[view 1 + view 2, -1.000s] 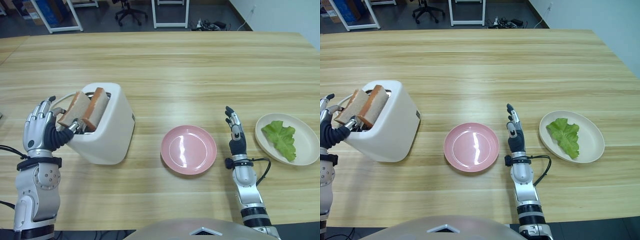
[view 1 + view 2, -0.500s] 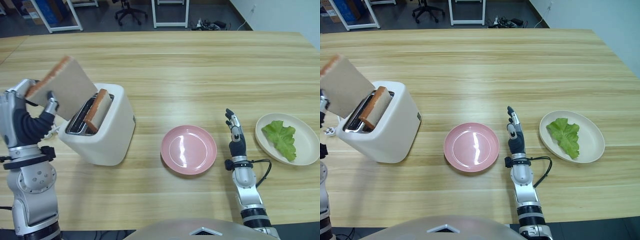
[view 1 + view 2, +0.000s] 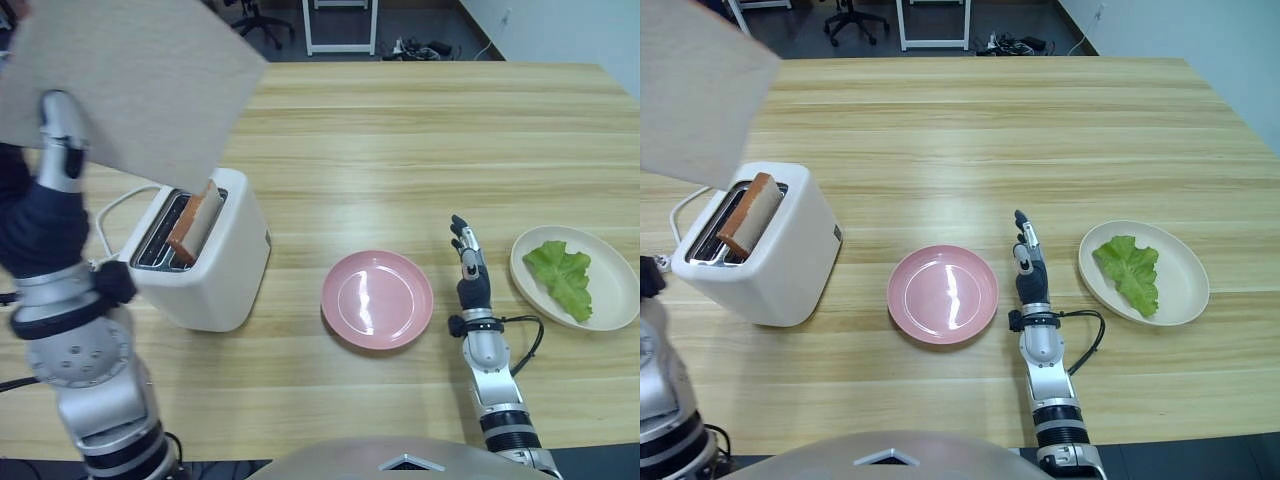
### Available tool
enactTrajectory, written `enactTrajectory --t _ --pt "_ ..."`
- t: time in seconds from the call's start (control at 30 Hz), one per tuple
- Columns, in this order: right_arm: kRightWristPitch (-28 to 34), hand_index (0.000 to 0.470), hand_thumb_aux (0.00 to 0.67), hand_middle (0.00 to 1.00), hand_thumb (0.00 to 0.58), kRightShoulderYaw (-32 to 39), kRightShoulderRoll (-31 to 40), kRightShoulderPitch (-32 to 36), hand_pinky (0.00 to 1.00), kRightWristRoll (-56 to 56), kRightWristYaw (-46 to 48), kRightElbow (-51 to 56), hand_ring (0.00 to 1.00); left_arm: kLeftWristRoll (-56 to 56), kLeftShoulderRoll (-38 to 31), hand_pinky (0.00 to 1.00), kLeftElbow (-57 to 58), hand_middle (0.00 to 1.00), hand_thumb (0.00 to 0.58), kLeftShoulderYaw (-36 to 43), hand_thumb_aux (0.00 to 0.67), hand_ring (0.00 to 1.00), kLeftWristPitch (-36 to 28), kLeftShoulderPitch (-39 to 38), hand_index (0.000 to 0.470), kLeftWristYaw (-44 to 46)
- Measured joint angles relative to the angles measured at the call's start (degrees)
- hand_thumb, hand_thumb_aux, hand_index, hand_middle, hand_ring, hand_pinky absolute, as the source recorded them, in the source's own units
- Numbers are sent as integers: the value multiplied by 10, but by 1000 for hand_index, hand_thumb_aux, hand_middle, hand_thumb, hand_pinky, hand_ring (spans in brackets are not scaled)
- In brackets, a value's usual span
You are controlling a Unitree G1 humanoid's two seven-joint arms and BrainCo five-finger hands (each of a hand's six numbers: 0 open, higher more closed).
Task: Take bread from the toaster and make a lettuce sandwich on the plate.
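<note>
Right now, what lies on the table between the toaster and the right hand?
The pink plate sits between toaster and right hand; both eye views show it.

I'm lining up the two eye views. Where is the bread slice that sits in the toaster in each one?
Left eye view: the bread slice stands in the toaster, in the slot nearer the plate, left of centre.
Right eye view: the same slice is close to the left edge.
Shared landmark: the pink plate, right of the toaster in both.

This looks like an office or lab room. Behind the long wooden table stand a swivel chair and white metal frames. Cables lie on the dark floor.
</note>
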State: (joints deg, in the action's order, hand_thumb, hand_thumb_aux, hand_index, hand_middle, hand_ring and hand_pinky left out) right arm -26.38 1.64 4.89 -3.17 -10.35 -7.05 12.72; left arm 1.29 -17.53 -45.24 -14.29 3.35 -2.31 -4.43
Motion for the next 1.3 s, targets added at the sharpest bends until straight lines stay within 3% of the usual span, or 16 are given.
enactTrajectory --t 0.13,0.3,0.53,0.77,0.8,0.83,0.87,0.9,1.03,1.3 --pt "1 0 0 0 0 -54 34 14 0 14 -6 -9 0 7 56 1000 68 1000 580 173 670 1000 -20 -32 470 47" --pt "6 0 0 0 0 -84 52 17 0 27 -4 -28 0 81 63 1000 236 1000 580 276 670 1000 -30 -32 470 76" --pt "12 0 0 0 0 -83 50 10 0 26 1 -37 0 157 43 1000 407 1000 580 337 670 1000 -42 11 470 121" --pt "14 0 0 0 0 -83 49 2 0 25 2 -41 0 155 -1 1000 372 1000 580 352 670 1000 -54 0 470 214" --pt "15 0 0 0 0 -83 49 0 0 25 2 -42 0 155 -11 976 358 976 574 351 604 976 -57 -4 424 226" --pt "15 0 0 0 0 -83 48 -1 0 25 2 -42 0 156 -22 467 341 467 489 348 405 467 -59 -7 284 237" --pt "16 0 0 0 0 -83 47 -3 0 25 2 -42 0 157 -28 0 333 0 92 347 55 0 -62 -8 39 241" --pt "17 0 0 0 0 -82 46 -4 0 25 2 -43 0 165 -36 0 326 0 0 345 0 0 -66 -8 0 243" --pt "20 0 0 0 0 -80 44 -4 0 25 3 -48 0 234 -50 0 323 0 0 338 0 0 -74 -6 0 211" --pt "25 0 0 0 0 -79 44 -10 0 23 8 -67 0 500 -57 0 326 0 0 337 0 0 -74 50 0 -21"
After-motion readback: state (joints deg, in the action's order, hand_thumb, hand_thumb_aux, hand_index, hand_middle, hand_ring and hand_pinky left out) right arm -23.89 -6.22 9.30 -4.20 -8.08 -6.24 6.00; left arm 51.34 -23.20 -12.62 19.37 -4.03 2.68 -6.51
